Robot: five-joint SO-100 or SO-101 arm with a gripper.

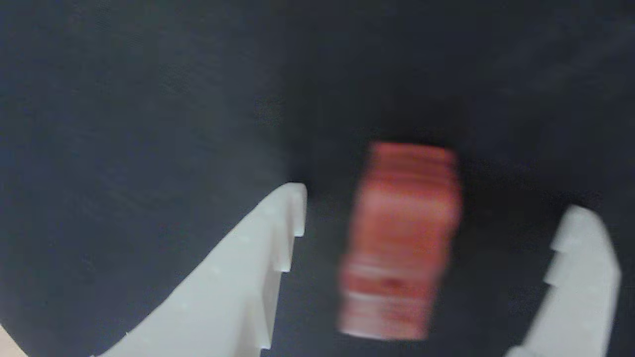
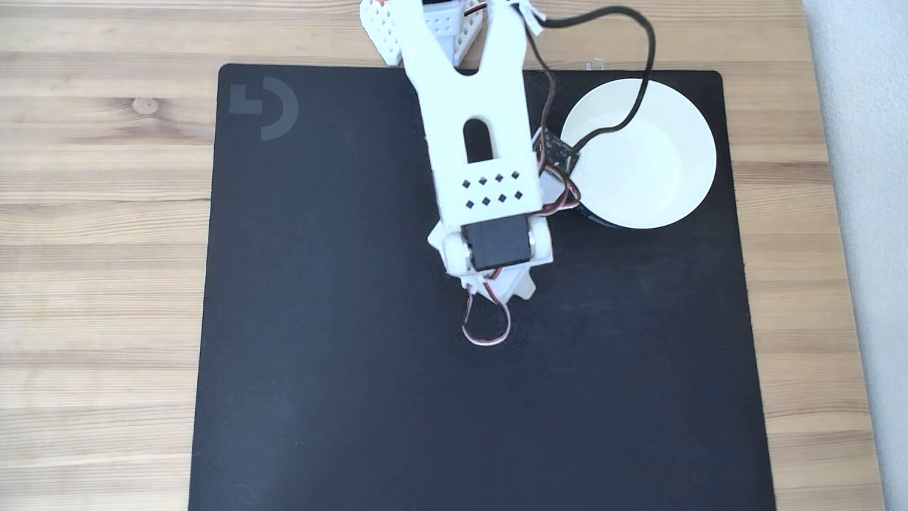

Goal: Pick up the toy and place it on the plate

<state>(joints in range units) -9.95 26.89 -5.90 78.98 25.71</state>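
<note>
The scene is viewed from straight above in the fixed view, taking in most of the black mat. The same mat is seen close up in the wrist view, looking down past the tool.

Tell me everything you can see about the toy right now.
In the wrist view the toy is a small reddish-brown rectangular block, motion-blurred, with paler bands and a faint dark spot near its lower end. It lies on the black mat between the open gripper's white fingers, with gaps on both sides, touching neither.
</note>
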